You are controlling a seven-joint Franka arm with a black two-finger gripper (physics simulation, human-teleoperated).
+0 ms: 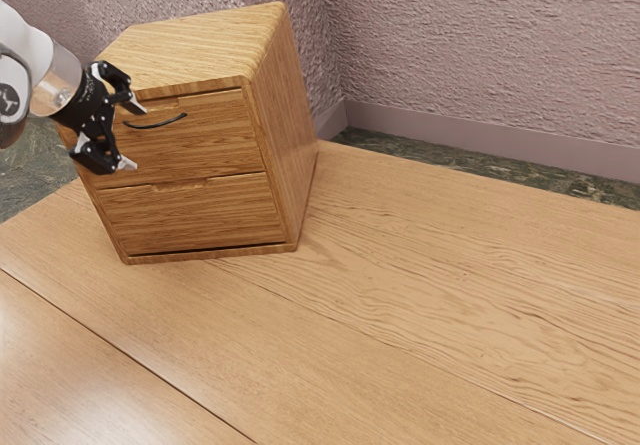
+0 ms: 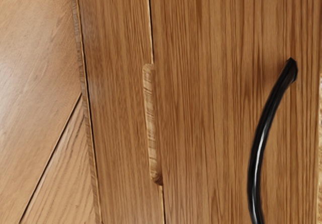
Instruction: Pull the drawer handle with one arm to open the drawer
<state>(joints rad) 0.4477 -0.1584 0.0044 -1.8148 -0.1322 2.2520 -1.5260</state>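
A wooden two-drawer cabinet [image 1: 215, 115] stands on a wooden tabletop near the wall corner. Its top drawer [image 1: 195, 137] carries a thin black curved handle [image 1: 156, 122], and its front sits flush with the cabinet. My black gripper [image 1: 126, 133] is open at the exterior view's left end of that handle, one fingertip above the handle's height and one below it, not touching it. In the wrist view the handle [image 2: 264, 143] curves close in front of the hand, beside the wooden notch [image 2: 150, 123] on the seam between the two drawers.
The lower drawer [image 1: 195, 213] has no black handle, just a small notch at its top edge. The wooden tabletop stretches out to the exterior view's right of the cabinet. A textured pink wall [image 1: 480, 35] runs behind.
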